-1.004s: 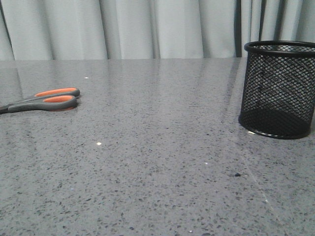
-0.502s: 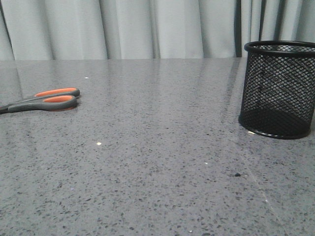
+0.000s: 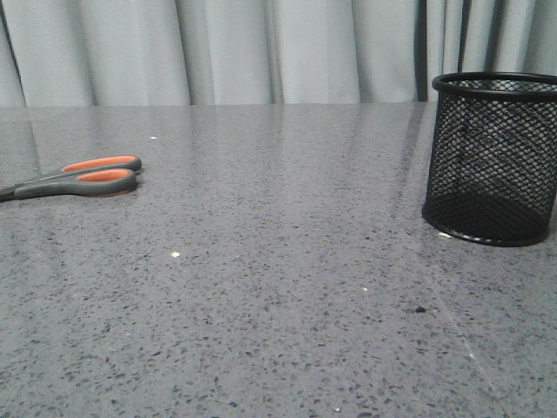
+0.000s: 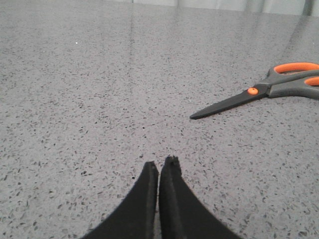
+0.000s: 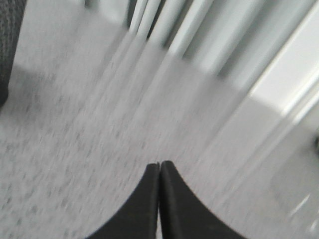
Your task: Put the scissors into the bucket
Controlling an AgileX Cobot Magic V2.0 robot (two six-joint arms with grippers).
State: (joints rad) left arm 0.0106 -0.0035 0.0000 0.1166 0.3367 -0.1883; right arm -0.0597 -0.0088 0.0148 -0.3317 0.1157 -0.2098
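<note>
Your scissors (image 3: pixel 77 177) lie flat on the worktop (image 3: pixel 278 261) at the far left of the front view, orange-lined handles pointing toward the middle, blades running off the left edge of the picture. The bucket (image 3: pixel 492 157) stands upright at the far right, well apart from the scissors, with bare grey speckled worktop between them. You can see through the mesh: nothing inside it. Curtain (image 3: pixel 261 48) hangs behind the worktop's back edge.

Neither arm shows in the front view.

Left wrist view: your left gripper (image 4: pixel 159 167) has its fingers (image 4: pixel 147 174) pressed together, tips touching, holding nothing. It sits low over the worktop. The scissors (image 4: pixel 259 92) are ahead of it and off to one side, not touching, blades closed, orange pivot screw visible, blade tip pointing back toward the gripper's side. The handle loops are partly cut off by the picture edge.

Right wrist view: your right gripper (image 5: pixel 159 167) also has its fingers (image 5: pixel 172 181) together, holding nothing. This picture is smeared with blur, so fine detail is lost. A dark mesh edge in the corner is the bucket (image 5: pixel 9 45), off to one side of the gripper and clear of it. Curtain folds (image 5: pixel 199 35) fill the background beyond the worktop.
</note>
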